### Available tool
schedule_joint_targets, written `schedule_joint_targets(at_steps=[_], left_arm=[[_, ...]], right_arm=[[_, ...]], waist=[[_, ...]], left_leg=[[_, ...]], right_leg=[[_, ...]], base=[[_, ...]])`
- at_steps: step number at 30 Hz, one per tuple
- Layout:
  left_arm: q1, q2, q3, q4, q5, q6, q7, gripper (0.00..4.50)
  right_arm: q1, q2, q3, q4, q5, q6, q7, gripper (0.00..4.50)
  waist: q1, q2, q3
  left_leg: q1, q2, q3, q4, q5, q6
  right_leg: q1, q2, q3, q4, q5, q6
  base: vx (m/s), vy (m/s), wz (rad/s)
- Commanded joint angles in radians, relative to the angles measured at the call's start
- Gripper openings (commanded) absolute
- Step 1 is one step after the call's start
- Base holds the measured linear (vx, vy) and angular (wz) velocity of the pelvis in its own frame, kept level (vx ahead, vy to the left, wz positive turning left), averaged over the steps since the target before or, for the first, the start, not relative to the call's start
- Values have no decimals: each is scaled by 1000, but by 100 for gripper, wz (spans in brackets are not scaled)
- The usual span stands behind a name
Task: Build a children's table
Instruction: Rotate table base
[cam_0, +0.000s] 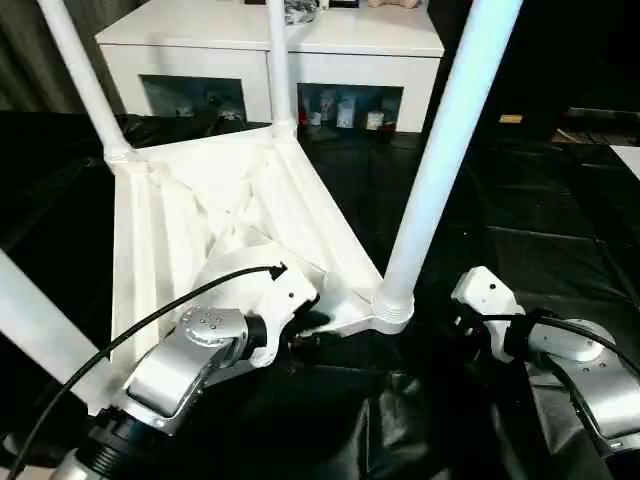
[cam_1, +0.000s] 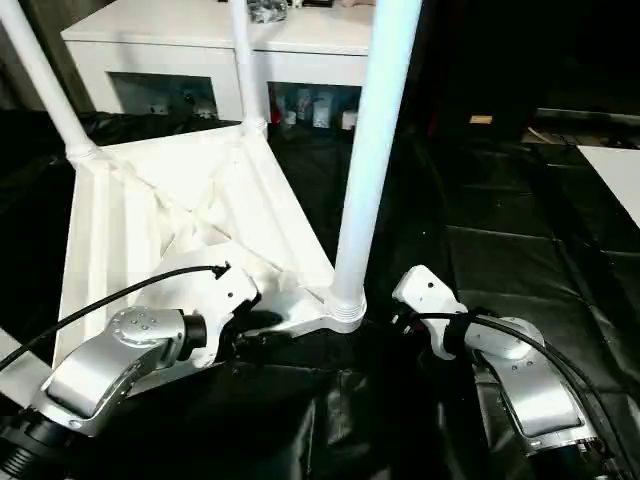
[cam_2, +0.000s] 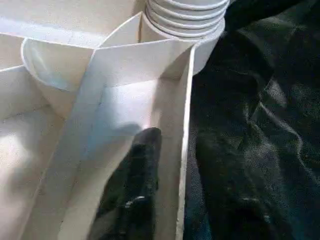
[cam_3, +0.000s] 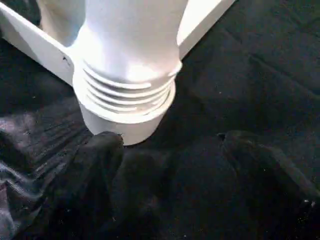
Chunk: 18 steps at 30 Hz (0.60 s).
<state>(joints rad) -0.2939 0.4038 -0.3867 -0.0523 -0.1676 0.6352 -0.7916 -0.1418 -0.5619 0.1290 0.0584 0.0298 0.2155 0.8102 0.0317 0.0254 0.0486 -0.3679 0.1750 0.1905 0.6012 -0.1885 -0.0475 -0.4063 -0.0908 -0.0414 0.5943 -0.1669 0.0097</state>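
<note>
The children's table (cam_0: 220, 200) lies upside down on black sheeting (cam_0: 520, 230), ribbed underside up, with its legs standing in the corner sockets. The tabletop's near right corner socket (cam_0: 390, 312) holds the nearest leg (cam_0: 440, 150), whose ridged collar sits in the socket. Two more legs rise from the far corners, and a fourth leg (cam_0: 40, 335) crosses the near left edge of the head view.

It looks like thin moulded plastic: light, fairly stiff along the ribs and rim, but smooth and likely slippery on the round tubes. Legs this long would lever hard on a socket, so the better holds are probably low on a leg just above the collar, or on the rim wall close to a corner.

The left gripper (cam_0: 300, 338) is at the tabletop's near edge, just beside that corner. In its wrist view one black finger (cam_2: 137, 175) lies inside a rib channel against the rim wall; the other is outside the wall, dark against the sheeting, so the jaws stand narrow and seem to pinch the rim, though I cannot be sure the grip is made.

The right gripper (cam_3: 170, 160) hovers near the same socket on the sheeting side, fingers spread wide, holding nothing.
</note>
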Motion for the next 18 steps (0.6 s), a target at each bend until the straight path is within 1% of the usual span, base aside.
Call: schedule_joint_targets(at_steps=[1,2,3,5,6,7,11,12,13,14,15,16,17,18], left_arm=[[9,4,-27,16,15,22,-8,122],[8,4,-27,18,16,22,-8,122],[6,11,-33,23,23,18,-13,99],[6,13,-33,24,23,18,-14,88],[2,17,-39,26,25,17,-20,79],[2,17,-40,26,25,17,-20,69],[-5,33,-65,42,39,3,-47,32],[-9,37,-71,65,53,-41,-56,23],[-9,37,-71,66,54,-43,-57,13],[-13,38,-71,79,54,-74,-73,7],[-15,39,-72,88,53,-95,-84,3],[-19,46,-78,102,58,-149,-112,1],[-21,51,-81,109,60,-178,-127,0],[-30,66,-99,131,72,-231,-164,0]], right_arm=[[-3,-6,-6,-5,8,4,-3,369],[-3,-5,-6,-5,8,5,-4,369],[-4,-3,-5,-6,8,5,-6,369],[-4,-3,-5,-6,8,6,-6,369],[-5,-2,-5,-5,8,5,-6,369],[-5,-2,-5,-4,8,5,-6,369],[-5,5,-18,-6,26,3,-4,369],[1,6,-31,-13,52,0,12,369],[1,6,-32,-14,53,-1,13,369],[7,6,-42,-20,74,-6,29,369],[11,5,-48,-24,89,-10,40,369],[22,0,-59,-38,120,-13,70,369],[29,-3,-65,-46,138,-13,86,386],[37,-5,-80,-56,183,2,124,386]], waist=[[1,-12,-52],[2,-11,-52],[1,-11,-53],[2,-10,-53],[0,-8,-52],[0,-8,-52],[-2,-6,-53],[-3,-6,-53],[-2,-7,-53],[-2,-12,-55],[0,-8,-54],[0,-11,-55],[2,-12,-54],[0,-20,-54]], left_leg=[[7,41,-24,-80,-333,39],[7,41,-23,-80,-333,39],[7,41,-23,-80,-333,40],[7,40,-24,-80,-334,39],[7,40,-25,-81,-346,36],[8,40,-25,-81,-349,34],[9,39,-26,-82,-362,32],[8,39,-26,-83,-360,31],[8,38,-26,-82,-360,35],[6,39,-25,-81,-351,37],[7,39,-25,-81,-351,41],[8,41,-25,-81,-352,41],[6,40,-26,-82,-354,49],[5,39,-24,-81,-350,55]], right_leg=[[37,-39,28,-86,-398,-166],[37,-38,28,-86,-402,-166],[37,-38,28,-87,-408,-163],[36,-39,27,-88,-419,-159],[36,-39,26,-90,-445,-149],[34,-38,26,-91,-451,-146],[32,-37,26,-93,-458,-136],[33,-37,25,-92,-456,-136],[33,-38,26,-95,-458,-135],[34,-39,27,-93,-450,-135],[33,-40,28,-94,-454,-134],[32,-39,27,-94,-450,-135],[35,-40,28,-96,-460,-126],[33,-40,27,-97,-473,-121]], base=[[0,0,0],[0,0,0],[0,0,0],[0,0,0],[0,0,0],[0,0,0],[0,0,0],[0,0,0],[0,0,0],[0,0,0],[0,0,0],[0,0,0],[0,0,0],[0,0,0]])
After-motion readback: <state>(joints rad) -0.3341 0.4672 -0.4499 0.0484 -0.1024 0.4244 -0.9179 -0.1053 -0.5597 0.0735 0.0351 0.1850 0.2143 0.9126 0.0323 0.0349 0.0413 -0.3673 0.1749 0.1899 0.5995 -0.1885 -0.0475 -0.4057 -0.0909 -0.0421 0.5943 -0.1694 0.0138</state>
